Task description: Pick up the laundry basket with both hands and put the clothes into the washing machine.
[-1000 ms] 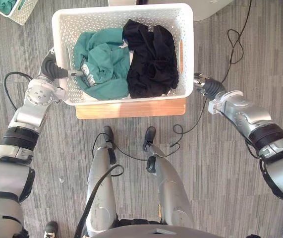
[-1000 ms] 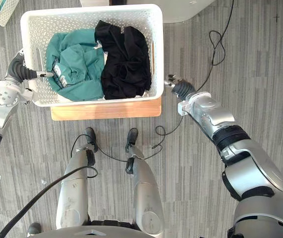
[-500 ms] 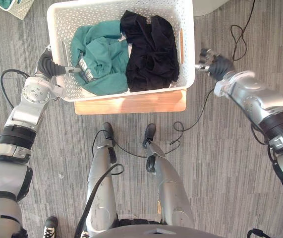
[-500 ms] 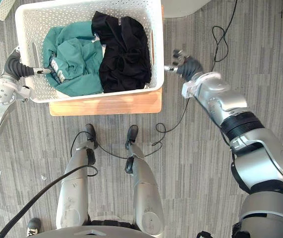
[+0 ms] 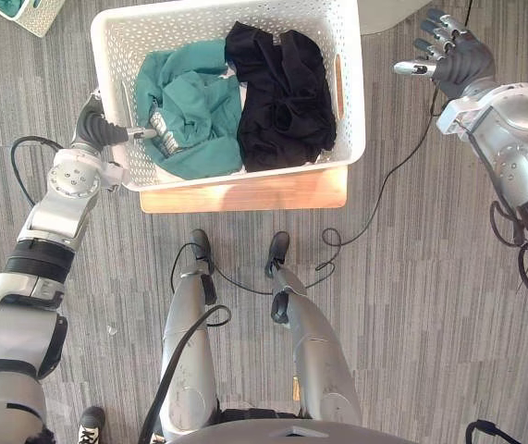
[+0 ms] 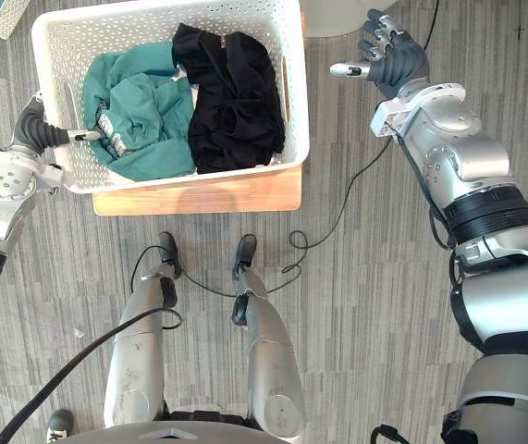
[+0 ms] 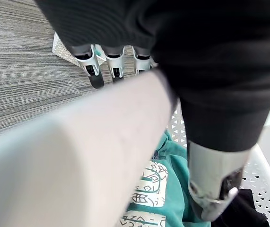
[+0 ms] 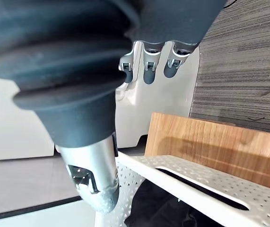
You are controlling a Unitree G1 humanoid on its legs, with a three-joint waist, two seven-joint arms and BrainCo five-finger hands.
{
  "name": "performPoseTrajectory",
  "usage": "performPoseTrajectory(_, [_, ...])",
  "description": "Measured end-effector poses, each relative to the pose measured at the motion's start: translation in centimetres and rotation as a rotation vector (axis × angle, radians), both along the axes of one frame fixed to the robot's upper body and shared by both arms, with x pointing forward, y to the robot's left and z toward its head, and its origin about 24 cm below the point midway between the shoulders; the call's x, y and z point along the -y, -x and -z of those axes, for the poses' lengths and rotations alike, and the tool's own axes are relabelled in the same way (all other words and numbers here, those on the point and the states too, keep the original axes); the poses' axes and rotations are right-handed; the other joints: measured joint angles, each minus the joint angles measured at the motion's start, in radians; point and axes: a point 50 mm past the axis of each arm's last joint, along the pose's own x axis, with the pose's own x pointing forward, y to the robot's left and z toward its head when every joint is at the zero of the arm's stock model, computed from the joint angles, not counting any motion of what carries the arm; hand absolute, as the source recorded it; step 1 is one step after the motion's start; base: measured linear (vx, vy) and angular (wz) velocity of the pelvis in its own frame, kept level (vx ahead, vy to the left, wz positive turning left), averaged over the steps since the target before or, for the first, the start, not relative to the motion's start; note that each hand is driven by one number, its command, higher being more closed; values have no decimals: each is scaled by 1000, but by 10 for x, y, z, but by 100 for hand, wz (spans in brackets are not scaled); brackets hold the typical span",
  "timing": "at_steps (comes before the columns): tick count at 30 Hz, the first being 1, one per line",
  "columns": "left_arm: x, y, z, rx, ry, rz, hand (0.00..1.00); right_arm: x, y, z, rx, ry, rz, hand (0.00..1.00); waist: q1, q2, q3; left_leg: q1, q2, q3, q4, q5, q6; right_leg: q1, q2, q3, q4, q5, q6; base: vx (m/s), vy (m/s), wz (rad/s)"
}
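Currently: laundry basket [image 5: 245, 178], white and perforated, upright on a wooden board [image 5: 245, 196] on the floor. Its long axis runs left to right, open top facing up, with slot handles in the short end walls. Contents: green garment [image 5: 185, 116] in the left half, black garment [image 5: 282, 97] in the right half. Left hand [image 5: 97, 132] pinches the left end wall, thumb inside, fingers [image 7: 97, 75] outside. Right hand [image 5: 458, 57] in the air beyond the basket's far right corner, apart from it, fingers spread.

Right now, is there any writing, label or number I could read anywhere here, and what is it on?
No text can be read.
The green garment in the white laundry basket carries a pale print, but it is folded and too blurred to tell letters from pattern.
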Motion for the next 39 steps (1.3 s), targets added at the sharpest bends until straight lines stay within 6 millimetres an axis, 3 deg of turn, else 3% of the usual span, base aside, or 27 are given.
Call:
performPoseTrajectory(8, [8,-2,-5,15,-12,27,0,-14,-22,8,-50,229,83,0,12,0,0,-11,-3,-4,-9,8,0,-7,0,-6,-7,4,-2,1,-7,1])
performPoseTrajectory(13, [14,-4,-11,38,-8,33,0,-27,-42,12,-109,209,139,0,14,0,0,-9,-17,-12,-54,42,-4,-18,-7,-20,-7,6,-4,3,-38,9])
performPoseTrajectory(17, [23,-6,-10,43,20,52,0,-36,-48,5,-110,204,176,0,17,0,0,-3,-30,-16,-85,71,-4,-25,-13,-25,-8,11,-12,-11,-37,10])
performPoseTrajectory(24, [34,-10,-6,42,61,64,0,-55,-55,12,-128,191,187,0,16,1,-1,7,-45,-9,-128,103,0,-29,-23,-25,-28,27,-22,-10,-8,3])
performPoseTrajectory(25, [34,-10,-7,44,61,62,100,-56,-55,11,-121,207,190,0,15,1,-1,7,-46,-6,-135,108,1,-29,-23,-24,-35,33,-21,0,0,0])
performPoseTrajectory(26, [34,-10,-7,47,62,59,100,-56,-55,10,-119,205,188,100,14,1,-1,8,-47,-6,-142,113,1,-29,-23,-24,-40,38,-19,0,0,0])
performPoseTrajectory(31, [32,-9,-7,50,72,38,100,-58,-51,12,-85,303,183,100,8,1,-1,9,-48,-7,-143,116,0,-24,-23,-25,-47,45,-19,5,-6,0])
performPoseTrajectory(38, [21,10,18,40,147,-15,100,-49,-20,50,-29,339,124,100,-18,1,-1,33,-45,-1,-130,98,1,8,-20,-20,-60,45,-13,43,-24,-3])
performPoseTrajectory(39, [22,18,30,35,202,-16,100,-43,-8,67,-36,301,114,100,-20,0,-1,45,-40,0,-111,84,0,26,-17,-17,-56,42,-9,52,-19,-6])
